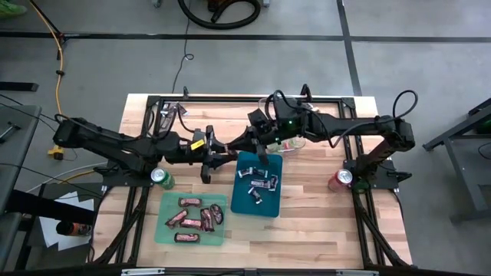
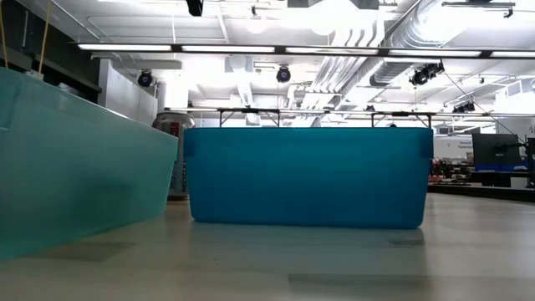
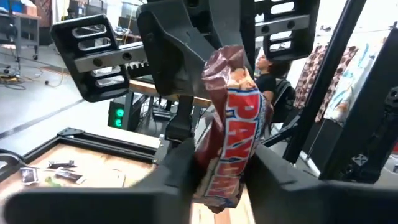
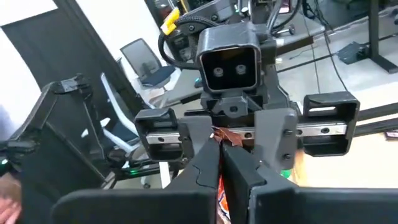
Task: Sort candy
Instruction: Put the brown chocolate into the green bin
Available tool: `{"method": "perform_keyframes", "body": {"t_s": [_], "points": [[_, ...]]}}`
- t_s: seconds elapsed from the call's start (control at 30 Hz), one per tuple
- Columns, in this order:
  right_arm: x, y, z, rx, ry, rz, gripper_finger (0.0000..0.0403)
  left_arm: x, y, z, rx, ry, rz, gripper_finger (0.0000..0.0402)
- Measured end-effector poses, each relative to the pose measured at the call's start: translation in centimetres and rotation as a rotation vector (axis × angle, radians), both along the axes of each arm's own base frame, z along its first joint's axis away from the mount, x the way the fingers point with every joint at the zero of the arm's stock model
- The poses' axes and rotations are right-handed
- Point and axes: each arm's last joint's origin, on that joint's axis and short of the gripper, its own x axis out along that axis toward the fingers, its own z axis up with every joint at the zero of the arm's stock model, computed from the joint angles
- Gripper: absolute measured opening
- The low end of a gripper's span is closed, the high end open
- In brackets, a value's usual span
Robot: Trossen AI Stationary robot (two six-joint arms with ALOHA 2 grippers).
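Note:
Both grippers meet above the table's middle, just off the far-left corner of the blue tray [image 1: 257,201]. Between them is a candy bar [image 3: 239,124] in a red-brown wrapper with white letters. My left gripper [image 1: 226,156] [image 3: 221,171] is shut on one end of it. My right gripper [image 1: 245,146] [image 4: 221,177] faces it and is shut on the other end. Dark and silver wrapped pieces [image 1: 257,182] lie in the blue tray. Red-brown bars [image 1: 196,218] lie in the green tray [image 1: 165,234]. My left gripper pinches the bar's end nearest its wrist [image 3: 217,186] between its two fingers [image 3: 177,165]. It comes level from the table's left, with the bar running out along the fingers, lifted clear of the table. My right gripper pinches the bar's opposite, crumpled wrapper end [image 4: 219,186] between its nearly closed fingers [image 4: 202,171]. It comes level from the table's right, facing the left gripper.
One soda can [image 1: 161,178] stands just behind the green tray's far-left corner and another [image 1: 340,180] near the right arm's base. A clear dish [image 1: 291,142] sits under the right arm. A few loose wrapped pieces [image 3: 59,171] lie on the wood. The trays' walls [image 2: 305,176] fill the low view.

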Motion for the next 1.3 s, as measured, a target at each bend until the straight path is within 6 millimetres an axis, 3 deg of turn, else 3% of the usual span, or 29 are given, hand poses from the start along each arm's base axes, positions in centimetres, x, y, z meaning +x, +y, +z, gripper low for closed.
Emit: {"method": "perform_keyframes", "body": {"t_s": [0.1, 0.3, 0.47, 0.6, 0.77, 0.93, 1.1, 1.3], "points": [[0.0, -0.1, 0.2, 0.036, 0.016, -0.049, 0.0028, 0.0, 0.0, 0.0, 0.026, 0.001, 0.008, 0.0038], [-0.5, -0.9, 2.5, -0.098, -0.018, -0.217, 0.0136, -1.2, 0.2, 0.2, 0.043, 0.066, 0.024, 0.0035], [-1.4, -1.3, 5.1, -0.252, 0.003, -0.276, 0.0221, -3.9, 0.6, 0.7, 0.043, 0.159, 0.039, 0.0032], [-2.2, -1.9, 6.1, -0.298, 0.062, -0.281, 0.0261, -6.4, 0.5, 1.0, -0.022, 0.221, 0.012, 0.0030], [-3.1, -2.7, 6.5, -0.304, 0.141, -0.295, 0.0274, -9.3, -0.9, 0.0, -0.217, 0.401, -0.139, 0.0031], [-3.3, -3.2, 5.8, -0.303, 0.217, -0.299, 0.0275, -11.0, -3.7, -2.0, -0.389, 0.679, -0.276, 0.0031], [-3.4, -3.4, 5.5, -0.303, 0.249, -0.299, 0.0275, -11.1, -7.1, -3.9, -0.369, 0.829, -0.317, 0.0031], [-3.4, -3.4, 5.5, -0.305, 0.249, -0.297, 0.0275, -9.9, -10.3, -7.1, -0.222, 0.976, -0.274, 0.0031]]}}
